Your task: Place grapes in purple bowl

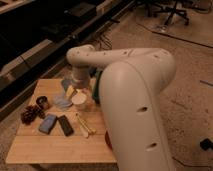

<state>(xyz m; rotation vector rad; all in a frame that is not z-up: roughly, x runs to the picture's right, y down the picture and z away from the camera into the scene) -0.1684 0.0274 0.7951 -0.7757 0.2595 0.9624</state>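
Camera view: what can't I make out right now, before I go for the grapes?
- Purple bowl: out of sight; the arm blocks the right side of the table.
- Orange bowl: only a sliver shows beside the arm.
- Pincer: at the arm's tip by the white cup, merging with the items under it; contact cannot be told.
- Grapes: visible at the table's left edge, single berries too small to count.

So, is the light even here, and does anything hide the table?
Camera view: dim, warm light, top left nearly black. The robot's pale arm fills the right and hides that end of the table; the tool hangs over the table's back part, right of the grapes.
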